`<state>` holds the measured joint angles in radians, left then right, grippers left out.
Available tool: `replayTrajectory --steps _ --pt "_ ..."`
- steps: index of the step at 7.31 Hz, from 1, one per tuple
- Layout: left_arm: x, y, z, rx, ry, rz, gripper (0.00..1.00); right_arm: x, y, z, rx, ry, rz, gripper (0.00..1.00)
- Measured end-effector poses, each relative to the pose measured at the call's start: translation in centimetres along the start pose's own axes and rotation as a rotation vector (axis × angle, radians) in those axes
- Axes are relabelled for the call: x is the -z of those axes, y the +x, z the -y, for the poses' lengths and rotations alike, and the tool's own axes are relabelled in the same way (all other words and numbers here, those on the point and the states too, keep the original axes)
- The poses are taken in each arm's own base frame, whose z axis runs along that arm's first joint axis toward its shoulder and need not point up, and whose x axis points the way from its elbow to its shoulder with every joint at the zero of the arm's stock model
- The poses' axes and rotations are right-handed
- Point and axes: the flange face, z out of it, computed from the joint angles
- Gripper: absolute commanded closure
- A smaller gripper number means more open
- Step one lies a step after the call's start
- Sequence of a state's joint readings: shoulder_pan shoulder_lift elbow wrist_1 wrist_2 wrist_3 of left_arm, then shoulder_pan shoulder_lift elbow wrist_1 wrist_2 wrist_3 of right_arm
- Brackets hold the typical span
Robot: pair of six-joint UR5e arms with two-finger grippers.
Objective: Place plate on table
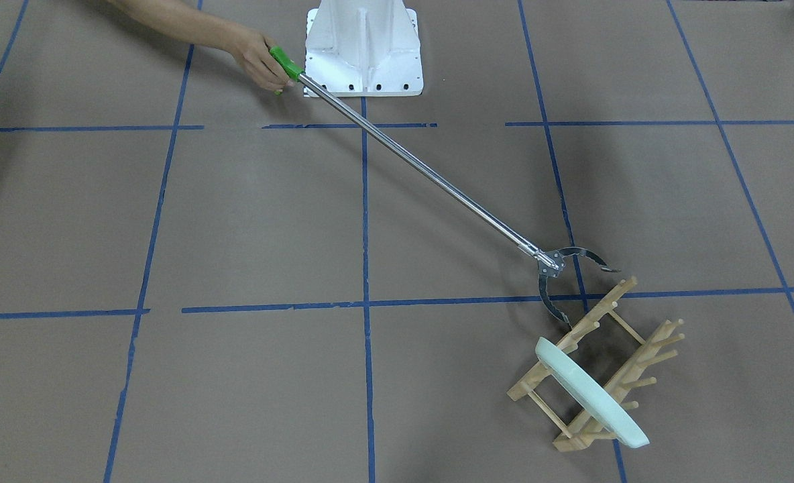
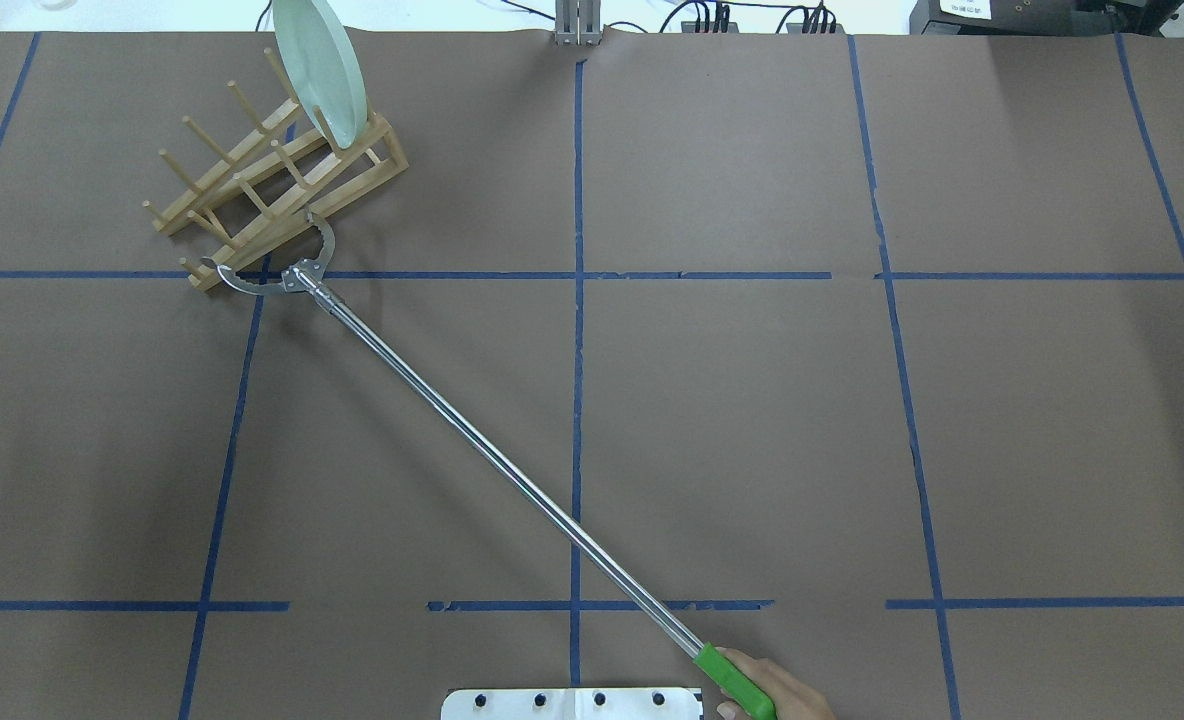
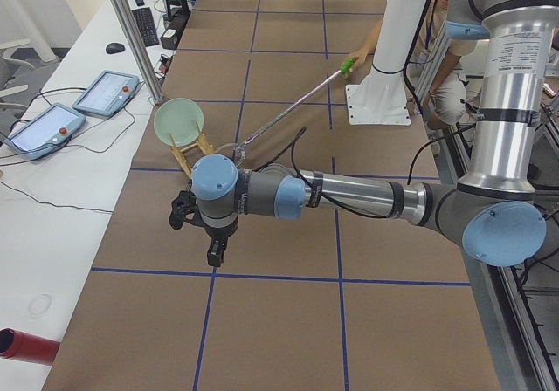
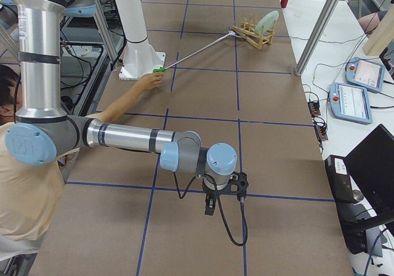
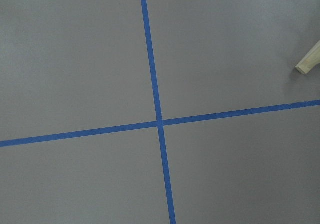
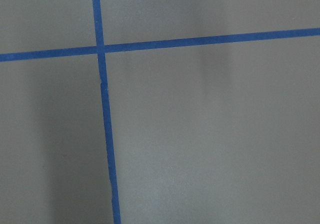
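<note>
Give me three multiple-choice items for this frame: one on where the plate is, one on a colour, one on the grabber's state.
1. Where is the plate? A lying flat; B on edge in the wooden rack; C held in the air.
2. The grabber has a handle that is: A green; B red; C black.
3. The grabber's claw is: A shut on the plate; B shut on a peg; C open.
Key: 1 B, it stands upright in the rack; 2 A, bright green grip; 3 C, spread wide beside the rack.
</note>
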<state>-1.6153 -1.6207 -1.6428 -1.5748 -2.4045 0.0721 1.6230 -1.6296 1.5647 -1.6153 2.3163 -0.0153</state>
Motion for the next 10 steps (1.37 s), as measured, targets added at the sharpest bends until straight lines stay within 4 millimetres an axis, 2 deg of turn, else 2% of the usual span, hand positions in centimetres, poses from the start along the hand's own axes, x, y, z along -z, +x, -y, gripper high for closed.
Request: replayTrajectory --steps 4,10 --pt "-1.5 0.0 -0.5 0.007 -0.035 0.001 0.0 0.0 0.0 0.0 0.0 0.0 0.0 0.0" --pt "-1.2 0.5 0.0 -0.002 -0.03 0.001 0.0 0.0 0.0 0.0 0.0 0.0 0.0 0.0"
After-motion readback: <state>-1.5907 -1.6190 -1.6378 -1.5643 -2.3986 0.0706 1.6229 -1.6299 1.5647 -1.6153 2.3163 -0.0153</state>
